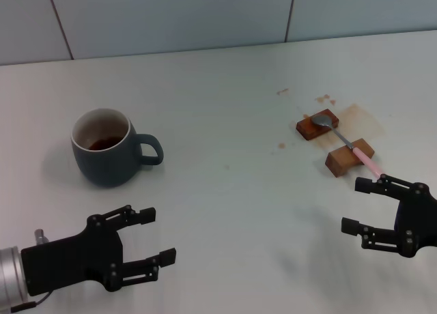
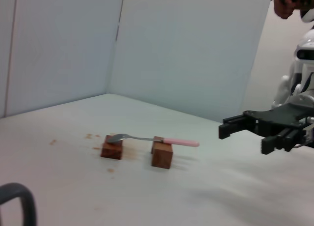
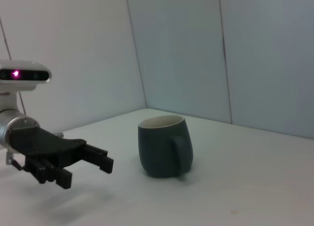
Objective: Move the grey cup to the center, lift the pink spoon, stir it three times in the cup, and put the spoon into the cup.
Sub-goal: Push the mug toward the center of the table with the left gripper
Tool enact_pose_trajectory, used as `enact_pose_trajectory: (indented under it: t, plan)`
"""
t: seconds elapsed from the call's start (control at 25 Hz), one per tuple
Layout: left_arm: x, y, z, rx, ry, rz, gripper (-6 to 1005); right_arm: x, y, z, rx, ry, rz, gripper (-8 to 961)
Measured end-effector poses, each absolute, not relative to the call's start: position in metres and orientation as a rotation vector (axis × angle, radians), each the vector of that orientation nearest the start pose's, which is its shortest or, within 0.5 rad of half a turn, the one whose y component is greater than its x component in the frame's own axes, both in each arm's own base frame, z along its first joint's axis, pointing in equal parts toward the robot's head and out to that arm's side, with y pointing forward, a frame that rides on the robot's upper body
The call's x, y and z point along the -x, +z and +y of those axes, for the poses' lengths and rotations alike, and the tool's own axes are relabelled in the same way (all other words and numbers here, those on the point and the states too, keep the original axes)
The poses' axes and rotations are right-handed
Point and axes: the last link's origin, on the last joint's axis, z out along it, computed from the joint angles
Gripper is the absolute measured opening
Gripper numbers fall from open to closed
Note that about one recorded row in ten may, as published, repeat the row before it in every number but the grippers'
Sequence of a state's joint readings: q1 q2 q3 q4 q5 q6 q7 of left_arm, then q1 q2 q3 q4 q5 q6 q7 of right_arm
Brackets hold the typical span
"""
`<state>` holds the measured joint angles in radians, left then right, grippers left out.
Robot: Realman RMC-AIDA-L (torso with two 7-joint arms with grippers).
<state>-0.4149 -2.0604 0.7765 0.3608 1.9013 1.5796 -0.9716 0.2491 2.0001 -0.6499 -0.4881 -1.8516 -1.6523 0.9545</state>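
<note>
The grey cup (image 1: 109, 147) stands upright on the left of the white table, handle toward the middle, dark liquid inside; it also shows in the right wrist view (image 3: 163, 146). The pink spoon (image 1: 348, 142) lies across two brown wooden blocks at the right, silver bowl on the far block, pink handle toward me; it also shows in the left wrist view (image 2: 154, 139). My left gripper (image 1: 154, 237) is open and empty, near the front edge, in front of the cup. My right gripper (image 1: 355, 205) is open and empty, just in front of the spoon's handle end.
Two wooden blocks (image 1: 317, 126) (image 1: 349, 158) hold the spoon. Brown stains (image 1: 360, 118) mark the table around them. A pale wall (image 1: 205, 13) runs along the table's far edge.
</note>
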Motion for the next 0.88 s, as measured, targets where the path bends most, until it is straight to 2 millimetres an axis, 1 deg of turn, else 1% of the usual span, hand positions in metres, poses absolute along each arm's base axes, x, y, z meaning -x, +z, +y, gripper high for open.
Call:
enact_pose_trajectory:
  t: [0.24, 0.52, 0.72, 0.88]
  plan:
    - [0.303, -0.037, 0.264, 2.734, -0.777, -0.461, 808, -0.346, 0.016, 0.235, 2.547, 0.751, 0.496, 816]
    - [0.304, -0.036, 0.265, 2.728, -0.771, -0.453, 780, -0.347, 0.013, 0.234, 2.544, 0.739, 0.503, 816]
    - [0.302, -0.035, 0.267, 2.712, -0.785, -0.455, 761, -0.347, 0.012, 0.234, 2.544, 0.739, 0.505, 816]
    - [0.301, -0.032, 0.265, 2.689, -0.831, -0.457, 745, -0.347, 0.012, 0.235, 2.538, 0.741, 0.511, 816]
